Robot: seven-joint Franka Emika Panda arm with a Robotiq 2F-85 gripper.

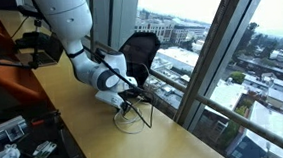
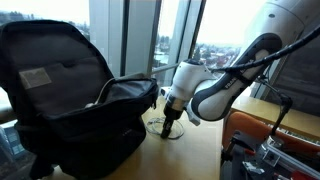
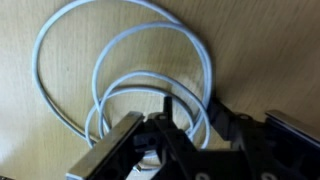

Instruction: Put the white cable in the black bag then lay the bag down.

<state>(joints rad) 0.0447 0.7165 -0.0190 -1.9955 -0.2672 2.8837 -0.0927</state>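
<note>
The white cable (image 3: 38,58) lies in loose coils on the wooden table (image 1: 90,133), small in both exterior views (image 1: 134,118) (image 2: 157,127). My gripper (image 3: 188,112) points straight down onto the coils (image 1: 126,103) (image 2: 170,122). Its dark fingers (image 3: 166,104) stand on either side of a few cable strands with a narrow gap between them. Whether they pinch the cable does not show. The black bag (image 2: 60,90) stands upright with its top unzipped and gaping, right beside the gripper, by the window (image 1: 139,47).
An orange chair (image 1: 5,58) stands behind the arm. Dark clutter with white and grey gadgets (image 1: 16,143) covers a separate dark surface beside the table. The window frame (image 1: 206,64) runs along the table's far edge, close to the cable.
</note>
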